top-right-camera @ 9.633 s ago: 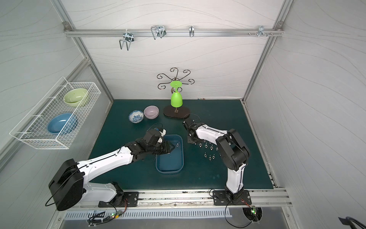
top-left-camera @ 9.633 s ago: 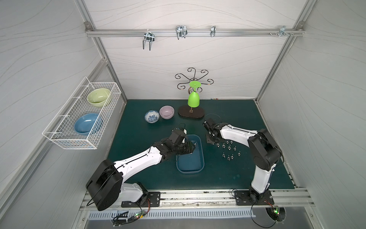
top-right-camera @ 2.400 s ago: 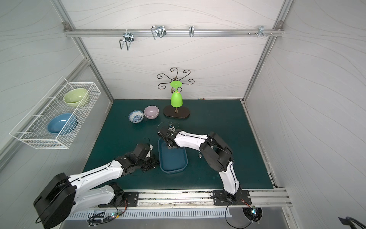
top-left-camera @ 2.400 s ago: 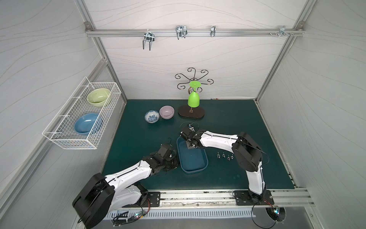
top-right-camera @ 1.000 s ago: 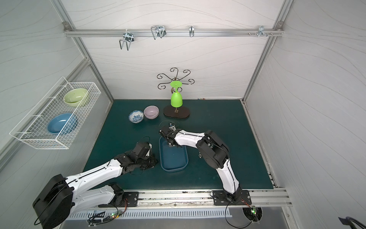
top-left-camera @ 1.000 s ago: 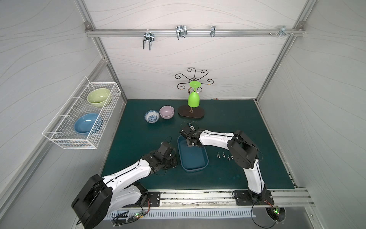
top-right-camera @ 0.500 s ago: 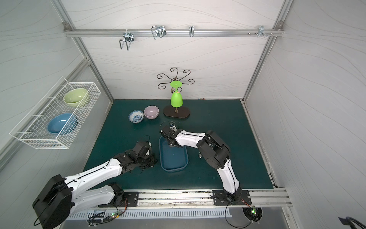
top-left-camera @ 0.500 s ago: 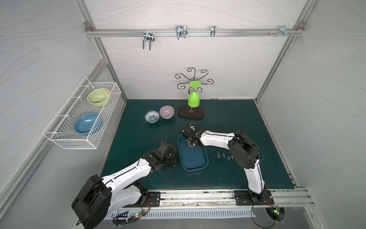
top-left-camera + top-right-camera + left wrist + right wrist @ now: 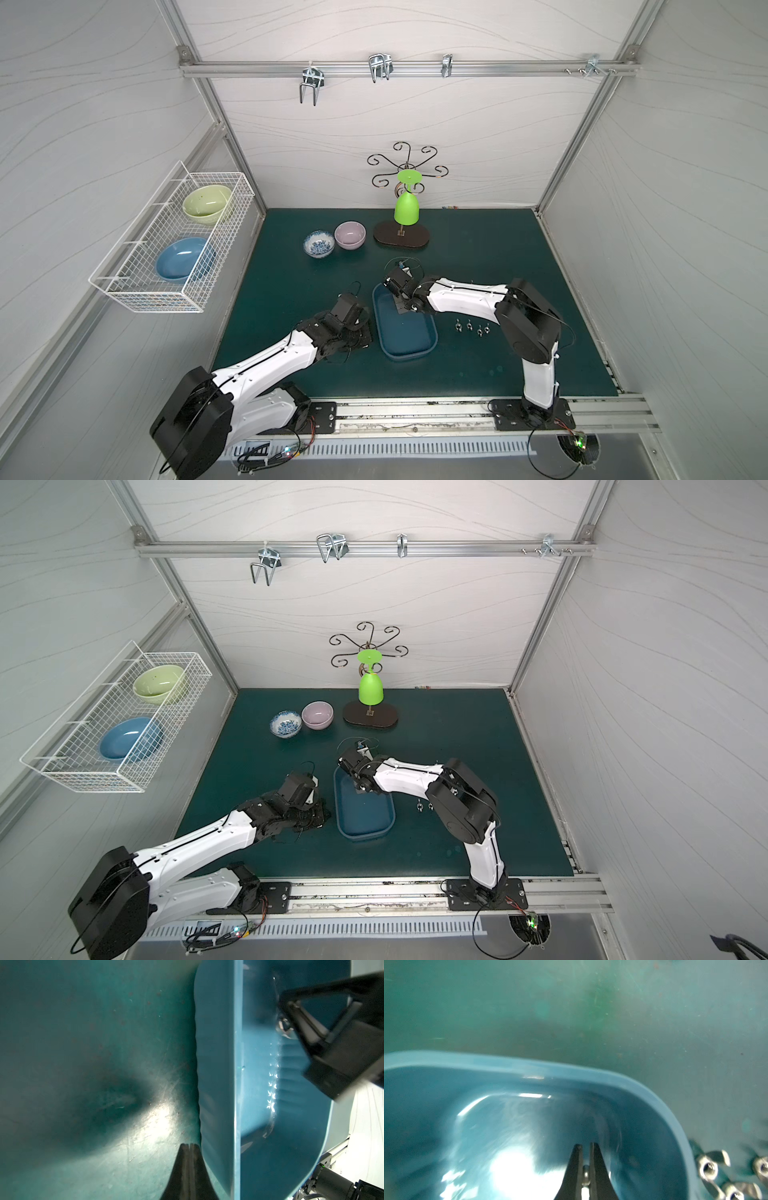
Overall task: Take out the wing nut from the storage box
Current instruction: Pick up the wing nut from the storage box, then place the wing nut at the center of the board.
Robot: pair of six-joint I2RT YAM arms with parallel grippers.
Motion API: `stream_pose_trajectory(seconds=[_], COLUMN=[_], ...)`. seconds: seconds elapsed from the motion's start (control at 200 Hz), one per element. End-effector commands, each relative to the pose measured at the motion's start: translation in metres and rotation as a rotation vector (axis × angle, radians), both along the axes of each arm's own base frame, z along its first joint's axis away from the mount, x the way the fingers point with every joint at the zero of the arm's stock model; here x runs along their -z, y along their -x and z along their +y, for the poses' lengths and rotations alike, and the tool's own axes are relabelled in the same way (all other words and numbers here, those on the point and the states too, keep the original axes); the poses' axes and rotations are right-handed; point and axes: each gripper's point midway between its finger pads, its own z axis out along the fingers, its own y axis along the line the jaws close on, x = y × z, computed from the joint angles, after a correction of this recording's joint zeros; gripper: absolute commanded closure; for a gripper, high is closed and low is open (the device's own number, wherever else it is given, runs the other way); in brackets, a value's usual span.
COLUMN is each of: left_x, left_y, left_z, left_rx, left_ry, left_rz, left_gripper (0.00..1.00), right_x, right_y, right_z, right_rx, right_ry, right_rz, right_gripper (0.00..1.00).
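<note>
Moved: right tool (image 9: 586, 1145) has come into the glossy blue plastic storage box (image 9: 405, 336).
Right tool: tapered black jaws pinch a shiny metal wing nut (image 9: 585, 1172).
Left tool (image 9: 189, 1146): closed, empty, beside the box wall.

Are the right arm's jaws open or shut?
Shut. In the right wrist view, the right gripper pinches a silvery wing nut between its jaws, inside the storage box.

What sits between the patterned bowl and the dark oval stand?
A lilac bowl, close beside the patterned bowl and just short of the stand; both top views show it.
</note>
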Motion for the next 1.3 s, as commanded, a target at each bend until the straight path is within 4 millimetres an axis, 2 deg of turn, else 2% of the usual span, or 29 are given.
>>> stream_pose_trajectory(seconds=[0.0,0.125,0.235,0.33,0.42,0.5,0.55,0.64,0.815,0.99,1.295], left_x=[-0.022,-0.031,-0.046,-0.065,-0.081,-0.092,-0.097,-0.098,-0.091,-0.082,-0.079], left_y=[-0.015,-0.018,-0.026,-0.036,-0.048,-0.059,-0.065,-0.072,-0.078,-0.077,-0.080], left_z=[-0.002,0.001,0.000,-0.007,-0.019,-0.030,-0.039,-0.052,-0.064,-0.065,-0.073], left_rx=[0.003,-0.004,-0.010,-0.006,0.011,0.029,0.044,0.065,0.078,0.077,0.097], left_ry=[0.001,-0.004,0.009,0.038,0.074,0.097,0.119,0.147,0.174,0.181,0.202], left_rz=[-0.069,-0.090,-0.132,-0.176,-0.214,-0.230,-0.231,-0.215,-0.185,-0.173,-0.160], left_gripper=[0.96,0.95,0.93,0.90,0.84,0.77,0.68,0.58,0.55,0.51,0.48], right_x=[-0.025,-0.039,-0.057,-0.071,-0.073,-0.068,-0.063,-0.055,-0.031,0.003,0.034], right_y=[0.002,0.001,-0.006,-0.019,-0.035,-0.048,-0.056,-0.073,-0.102,-0.101,-0.091], right_z=[-0.002,-0.011,-0.022,-0.038,-0.058,-0.075,-0.086,-0.104,-0.129,-0.138,-0.154], right_rx=[0.012,0.029,0.058,0.097,0.149,0.195,0.225,0.272,0.345,0.381,0.427], right_ry=[-0.047,-0.067,-0.097,-0.109,-0.114,-0.116,-0.118,-0.084,-0.088,-0.098,-0.089], right_rz=[-0.030,-0.048,-0.078,-0.105,-0.107,-0.095,-0.089,-0.103,-0.055,0.018,0.071], right_gripper=[1.00,1.00,1.00,1.00,1.00,1.00,1.00,1.00,1.00,1.00,1.00])
